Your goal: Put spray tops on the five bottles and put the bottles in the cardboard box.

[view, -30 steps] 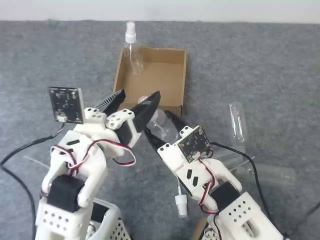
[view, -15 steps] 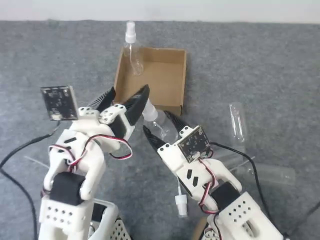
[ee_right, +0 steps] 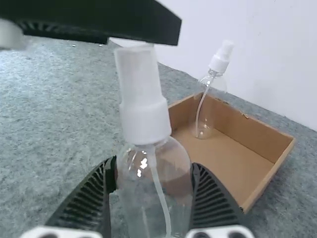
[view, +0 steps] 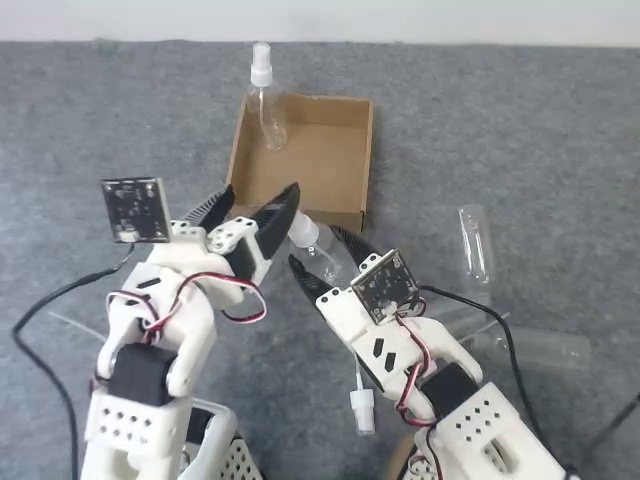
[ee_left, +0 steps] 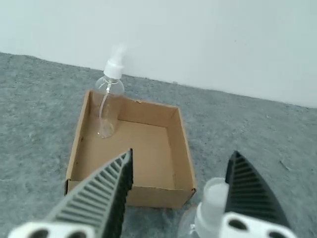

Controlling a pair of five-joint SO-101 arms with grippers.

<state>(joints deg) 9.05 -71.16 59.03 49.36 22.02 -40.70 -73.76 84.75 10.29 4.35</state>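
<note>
bottle (ee_right: 148, 198) with a spray top (ee_right: 141, 99) fitted is pinched upright around its rounded body by the right gripper (ee_right: 151, 168), just outside the near wall of the cardboard box (ee_right: 257, 163). in the right wrist view the clear body, the dip tube and both ribbed fingers pressed against its sides are seen plainly. in the high view the same bottle (view: 318, 258) is partly covered by the two arms, but its spray top (view: 303, 233) and clear body are made out in front of the cardboard box (view: 325, 165).

the left gripper (view: 260, 195) is held with its jaws spread wide, over the near wall of the box and just beside that top; whether a finger touches the top cannot be told. in the left wrist view, between the fingers of the left gripper (ee_left: 183, 156), the box interior is laid open, while the spray top (ee_left: 210, 206) is cut off at the frame edge beside one finger and the body under it is hidden.

a second bottle (view: 266, 105), capped, is stood upright in the far left corner of the box, and is shown whole in the left wrist view.

in the high view a clear bottle (view: 476, 243) is laid flat on the grey carpet (view: 520, 120) to the right of the box. a loose spray top (view: 362, 405) is laid well in front of the box, partly behind the right arm. a further clear shape right of it is too faint to identify.
</note>
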